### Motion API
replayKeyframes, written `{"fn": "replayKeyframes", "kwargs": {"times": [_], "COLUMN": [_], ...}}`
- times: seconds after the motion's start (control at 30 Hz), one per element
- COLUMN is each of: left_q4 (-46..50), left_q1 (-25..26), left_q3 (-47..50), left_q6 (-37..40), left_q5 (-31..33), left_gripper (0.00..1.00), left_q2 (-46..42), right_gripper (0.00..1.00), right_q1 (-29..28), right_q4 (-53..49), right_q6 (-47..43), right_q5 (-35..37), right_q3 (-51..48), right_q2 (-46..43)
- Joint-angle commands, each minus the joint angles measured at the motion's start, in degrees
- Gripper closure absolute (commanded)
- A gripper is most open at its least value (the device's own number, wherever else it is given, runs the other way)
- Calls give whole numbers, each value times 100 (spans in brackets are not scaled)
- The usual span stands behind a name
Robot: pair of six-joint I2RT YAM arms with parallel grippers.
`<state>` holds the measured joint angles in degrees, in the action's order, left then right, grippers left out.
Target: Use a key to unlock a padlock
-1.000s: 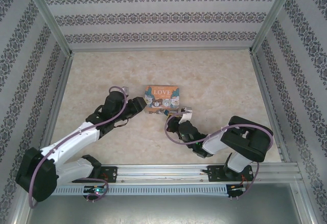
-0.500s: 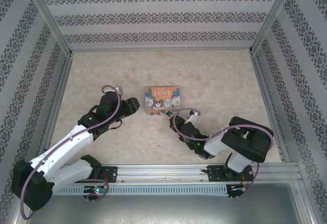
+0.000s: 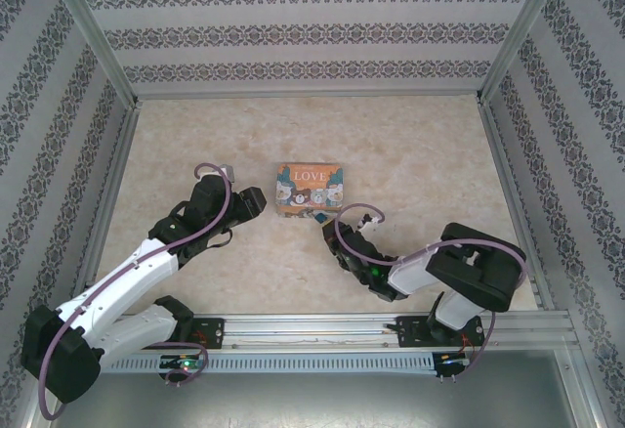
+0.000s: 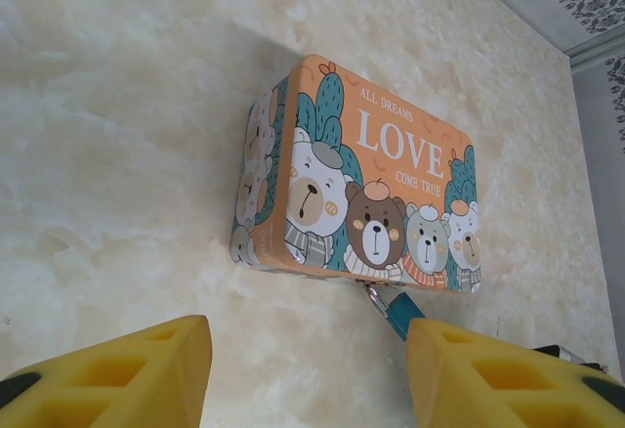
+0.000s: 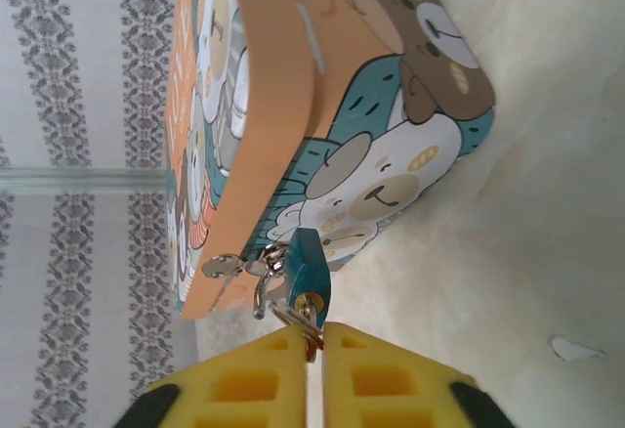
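Padlock [image 5: 308,270] hangs by its shackle from the clasp of the LOVE tin [image 5: 283,106], long axis pointing away from the tin, keyhole end toward the right gripper [image 5: 314,345] — its jaws nearly together at the key [image 5: 309,330]; whether they grip, we cannot tell. On the left gripper [image 4: 308,350] the jaws stand wide, empty.

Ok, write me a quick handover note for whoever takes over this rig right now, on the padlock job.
Grippers: the left end effector is open and empty, facing the LOVE tin. The right end effector has its fingers almost together at the key; whether the grip is firm cannot be told.
Things: the padlock hangs from the tin's hasp, with the key in its keyhole.
Done: key inserted.
To do: free the shackle, which looks open, from the hasp.
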<state>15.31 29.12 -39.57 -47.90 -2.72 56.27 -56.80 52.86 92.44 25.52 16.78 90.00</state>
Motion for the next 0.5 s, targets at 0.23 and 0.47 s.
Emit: {"fn": "replayKeyframes", "kwargs": {"times": [0.23, 0.47], "left_q4": [261, 58], "left_q1": [-298, -753], "left_q3": [-223, -215], "left_q6": [669, 918], "left_q5": [-106, -980], "left_gripper": [37, 27], "left_q2": [-63, 162], "right_gripper": [52, 31], "right_q1": [-51, 626], "right_q4": [-2069, -2298], "right_q6": [-427, -1932], "right_q5": [592, -299], "right_q3": [9, -215], "right_q2": [-1586, -2642]}}
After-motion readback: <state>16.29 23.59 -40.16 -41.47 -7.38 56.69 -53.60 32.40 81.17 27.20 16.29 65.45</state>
